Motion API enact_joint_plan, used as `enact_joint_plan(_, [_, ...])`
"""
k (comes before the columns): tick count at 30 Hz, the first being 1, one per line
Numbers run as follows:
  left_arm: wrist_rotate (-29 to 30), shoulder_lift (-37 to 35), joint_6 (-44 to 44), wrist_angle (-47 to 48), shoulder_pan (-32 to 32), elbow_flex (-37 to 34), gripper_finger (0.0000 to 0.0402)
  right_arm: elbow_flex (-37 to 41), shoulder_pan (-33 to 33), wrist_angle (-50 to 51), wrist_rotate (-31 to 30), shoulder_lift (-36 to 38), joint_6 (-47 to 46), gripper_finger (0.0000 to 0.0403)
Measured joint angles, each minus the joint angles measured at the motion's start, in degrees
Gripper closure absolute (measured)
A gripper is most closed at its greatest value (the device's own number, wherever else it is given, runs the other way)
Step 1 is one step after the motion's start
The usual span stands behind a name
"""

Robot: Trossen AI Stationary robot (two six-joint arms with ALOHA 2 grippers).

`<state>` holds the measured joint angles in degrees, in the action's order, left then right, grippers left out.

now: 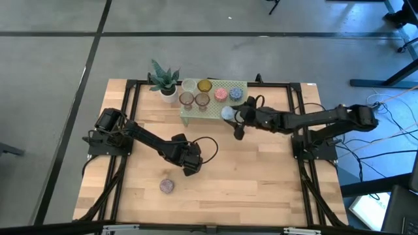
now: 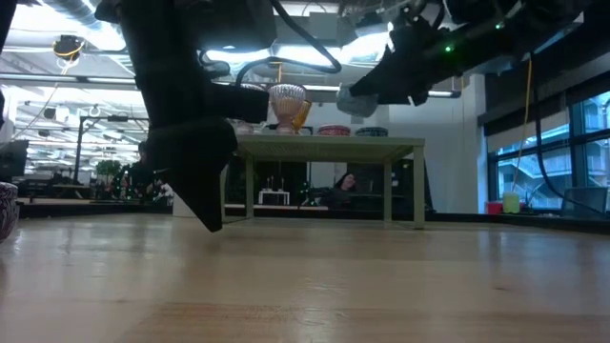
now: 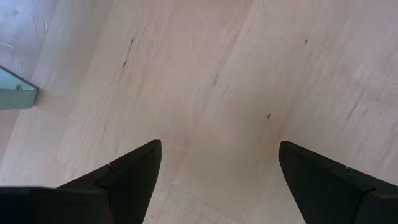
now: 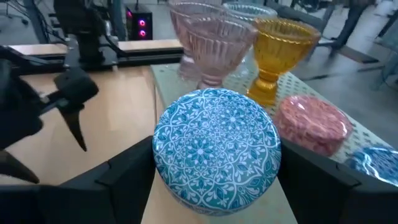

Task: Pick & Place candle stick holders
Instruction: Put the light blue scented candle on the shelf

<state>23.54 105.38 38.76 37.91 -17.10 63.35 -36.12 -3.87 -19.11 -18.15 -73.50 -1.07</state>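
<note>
The pale green perforated stand (image 1: 215,109) stands at the table's far middle. On it are several holders: clear (image 1: 189,85), amber (image 1: 204,85), brownish (image 1: 186,99), two pink (image 1: 202,100) (image 1: 220,94) and blue (image 1: 236,94). My right gripper (image 1: 232,117) is shut on a blue patterned holder (image 4: 216,146) by the stand's near right corner. A mauve holder (image 1: 167,186) rests by its base on the table near the front. My left gripper (image 1: 191,167) is open and empty, pointing down just above the table, up and to the right of the mauve holder in the high view. My right gripper pinches the blue patterned holder's round side wall (image 4: 163,155) between its two fingers, one on each side. The fingers come from the table's right, slanting down. The holder is lifted clear, higher than the stand's top in the low view (image 2: 355,98).
A potted spiky green plant (image 1: 164,81) stands at the stand's far left. Black frame rails (image 1: 295,124) run along the table's left, right and far sides. Bare wood (image 1: 248,176) lies in front of the stand.
</note>
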Motion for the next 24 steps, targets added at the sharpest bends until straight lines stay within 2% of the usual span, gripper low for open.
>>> enact_joint_plan(10, [1.0,0.0,-0.3,-0.4,0.0,0.0,0.0080,-4.9,-3.5,1.6,1.7,-6.3,0.2,0.0100])
enact_joint_plan(17, [0.9,0.0,-0.5,-0.4,0.0,0.0,0.0080,-10.4,-3.5,8.7,1.7,-9.9,0.5,0.0100])
enact_joint_plan(24, [0.9,0.0,-0.5,-0.4,0.0,0.0,0.0080,-12.0,-3.6,8.7,1.3,-12.0,1.8,0.0100])
